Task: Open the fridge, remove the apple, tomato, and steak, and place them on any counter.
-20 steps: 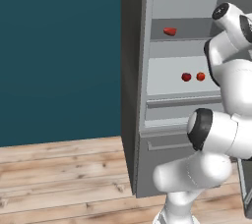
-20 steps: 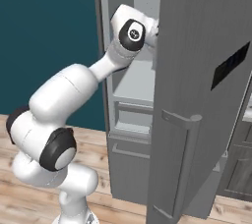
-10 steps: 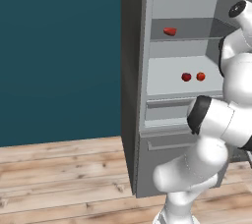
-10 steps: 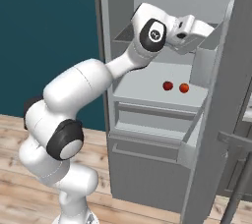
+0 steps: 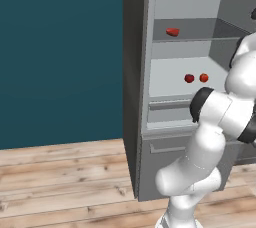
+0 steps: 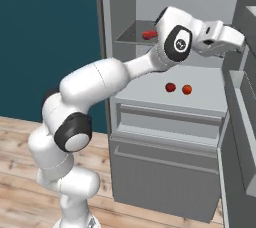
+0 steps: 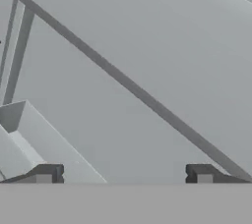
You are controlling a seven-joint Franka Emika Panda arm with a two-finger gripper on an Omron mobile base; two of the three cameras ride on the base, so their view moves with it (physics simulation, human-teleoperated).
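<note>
Left base view: tall grey fridge (image 5: 150, 122) stands open, flat red steak (image 5: 172, 32) on the upper shelf, top centre. Right base view: steak (image 6: 149, 35) peeks beside the white arm; gripper (image 6: 235, 39) upper right, likely empty. Hand view: finger tips (image 7: 47, 174) spread wide.

Upper shelf (image 5: 210, 28): steak (image 5: 172, 32). Lower shelf (image 5: 165, 84): two red balls (image 5: 196, 78).

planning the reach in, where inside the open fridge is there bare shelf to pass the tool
Upper shelf: bare left of the steak. Middle shelf: bare left of the two round red items and in front of them. Crowded on the right, where the open tool sits by the door.
</note>
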